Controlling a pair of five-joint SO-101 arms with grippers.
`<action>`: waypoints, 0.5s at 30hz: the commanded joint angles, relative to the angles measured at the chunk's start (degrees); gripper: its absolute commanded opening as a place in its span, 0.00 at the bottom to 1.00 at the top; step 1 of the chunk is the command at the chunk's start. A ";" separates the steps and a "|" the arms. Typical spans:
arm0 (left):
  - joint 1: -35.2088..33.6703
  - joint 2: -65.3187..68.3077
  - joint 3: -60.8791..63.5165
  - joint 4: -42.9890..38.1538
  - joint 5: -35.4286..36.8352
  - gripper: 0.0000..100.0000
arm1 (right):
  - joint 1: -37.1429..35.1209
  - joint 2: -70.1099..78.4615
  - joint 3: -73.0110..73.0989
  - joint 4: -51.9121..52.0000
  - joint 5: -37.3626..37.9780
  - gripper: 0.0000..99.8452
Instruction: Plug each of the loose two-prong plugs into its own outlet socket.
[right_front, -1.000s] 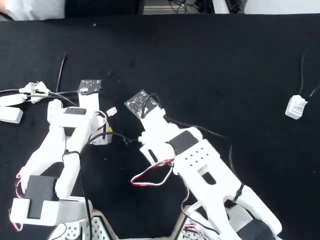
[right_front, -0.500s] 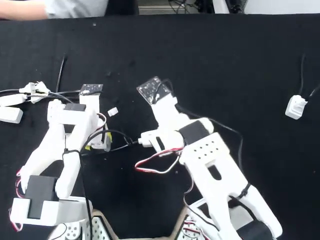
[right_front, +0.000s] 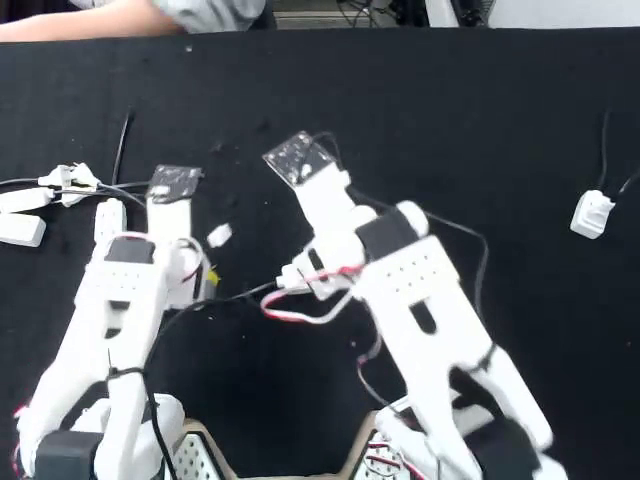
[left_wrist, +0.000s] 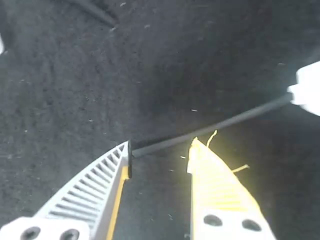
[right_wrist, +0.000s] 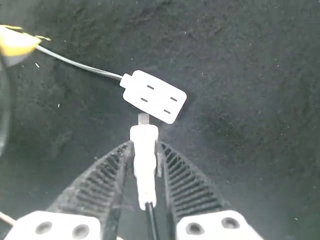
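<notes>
My right gripper is shut on a white two-prong plug. Its prongs point at the side of a white outlet block lying flat on the black table, a small gap away. The same outlet lies between the two arms in the high view. The outlet's thin black cable runs off to a yellow fingertip of the left gripper. My left gripper is open low over the table, with that black cable crossing between its fingertips towards the white outlet.
Several white plugs and adapters with black cords lie at the table's far left. Another white plug on a cord sits at the far right. A person's arm rests along the far edge.
The right arm has swung and stretched farther over the table. The left arm has lifted slightly. The outlet has shifted slightly nearer, and the person's arm has slid rightwards.
</notes>
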 joint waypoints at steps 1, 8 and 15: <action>-4.44 -2.90 6.64 -10.02 1.23 0.19 | 1.05 11.12 -12.44 4.66 0.00 0.01; -6.99 -2.90 10.24 -18.11 6.51 0.19 | 1.05 29.49 -31.25 17.93 -7.65 0.01; -6.99 -2.90 10.51 -18.29 8.35 0.19 | 1.05 40.22 -40.40 20.13 -10.37 0.01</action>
